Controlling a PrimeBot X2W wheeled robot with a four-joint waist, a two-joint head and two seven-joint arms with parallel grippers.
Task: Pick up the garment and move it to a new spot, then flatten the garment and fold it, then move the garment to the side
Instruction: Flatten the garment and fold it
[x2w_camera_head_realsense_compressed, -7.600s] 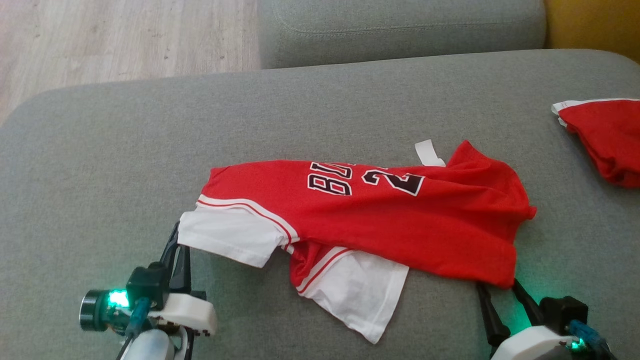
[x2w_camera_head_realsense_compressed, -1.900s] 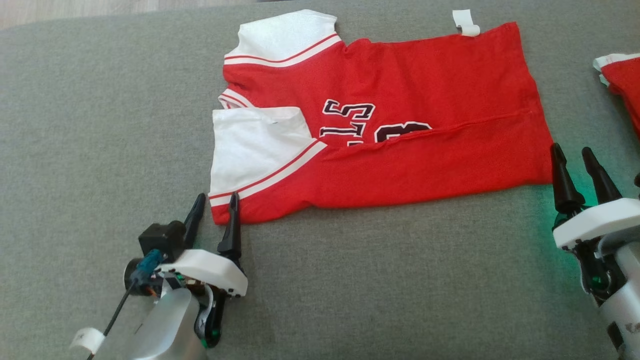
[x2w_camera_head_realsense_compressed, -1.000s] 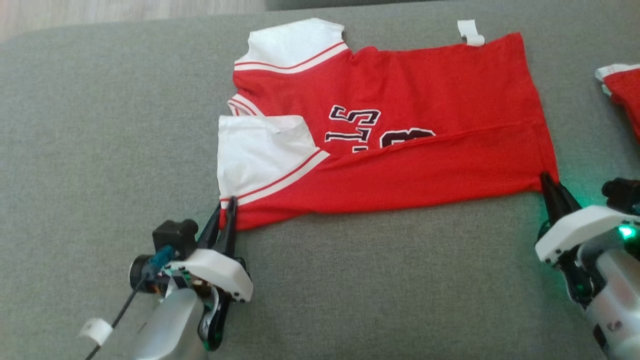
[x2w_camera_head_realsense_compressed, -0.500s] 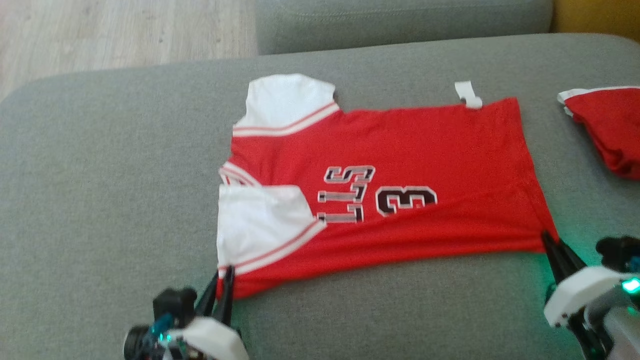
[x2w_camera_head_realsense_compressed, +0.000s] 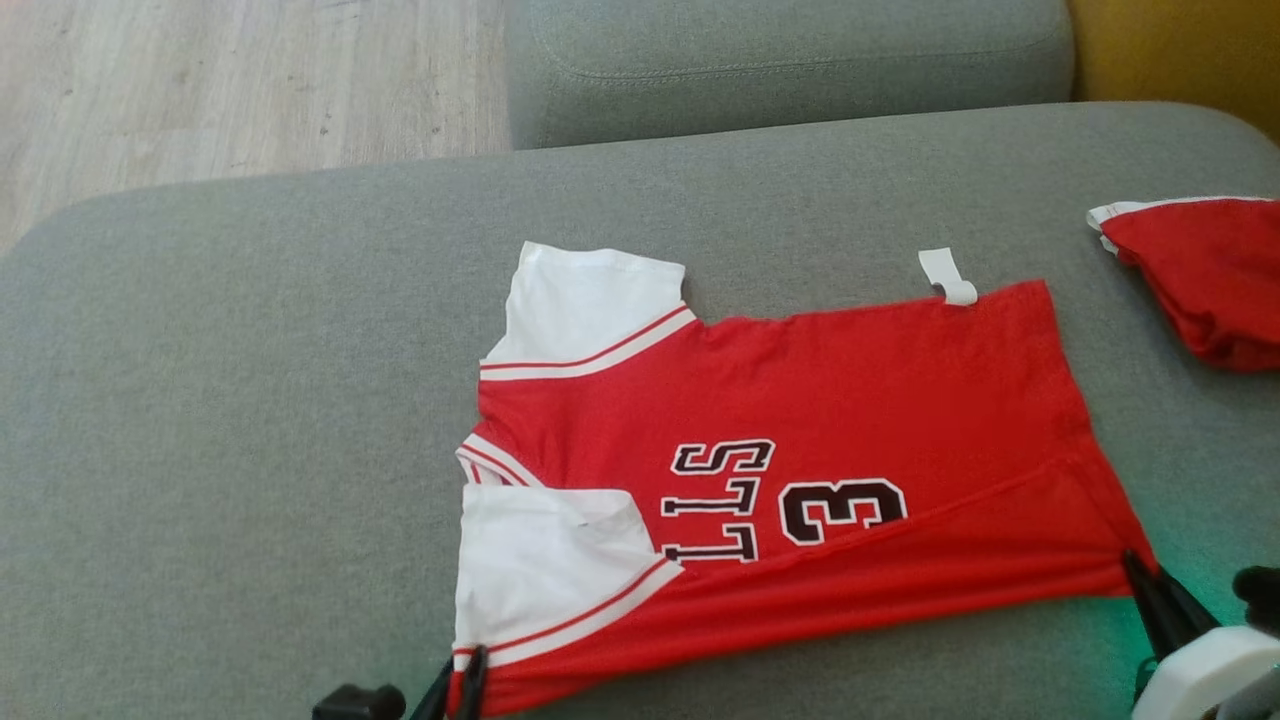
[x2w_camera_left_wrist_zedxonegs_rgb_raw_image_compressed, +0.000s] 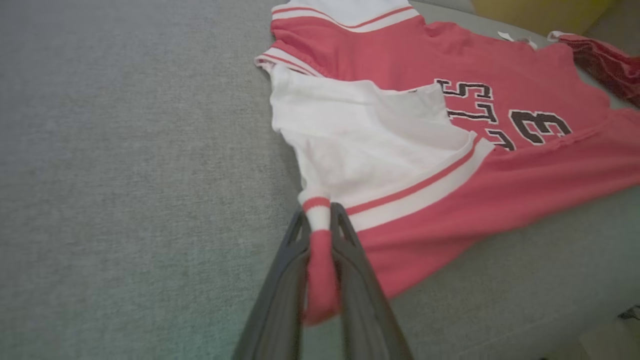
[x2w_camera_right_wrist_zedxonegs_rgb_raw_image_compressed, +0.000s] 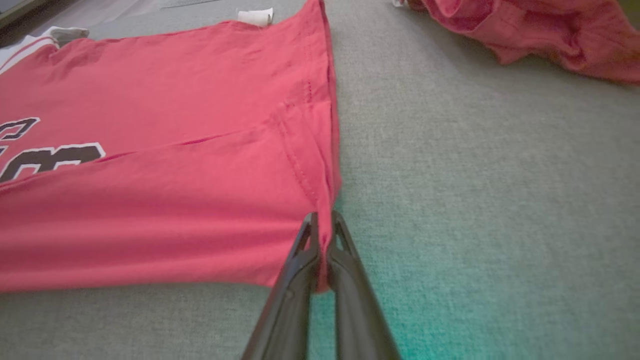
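Note:
The garment (x2w_camera_head_realsense_compressed: 820, 440) is a red jersey with white sleeves and black lettering, spread on the grey cushion (x2w_camera_head_realsense_compressed: 250, 400) with its near long edge folded over. My left gripper (x2w_camera_head_realsense_compressed: 462, 685) is shut on the jersey's near left corner, by the striped sleeve hem; in the left wrist view the red and white fabric (x2w_camera_left_wrist_zedxonegs_rgb_raw_image_compressed: 320, 250) is bunched between the fingers. My right gripper (x2w_camera_head_realsense_compressed: 1143, 585) is shut on the near right hem corner, and the right wrist view shows that red edge (x2w_camera_right_wrist_zedxonegs_rgb_raw_image_compressed: 324, 235) pinched between the two dark fingers. A white tag (x2w_camera_head_realsense_compressed: 947, 276) sticks out at the far edge.
A second red garment (x2w_camera_head_realsense_compressed: 1200, 275) lies crumpled at the cushion's right edge. Another grey cushion (x2w_camera_head_realsense_compressed: 790, 60) stands behind, with wooden floor (x2w_camera_head_realsense_compressed: 230, 90) at the far left and a yellow surface (x2w_camera_head_realsense_compressed: 1180, 50) at the far right.
Both grippers have closed on the jersey's near corners and drawn it toward me across the cushion. The head camera has tilted up, so the floor and back cushion have come into view.

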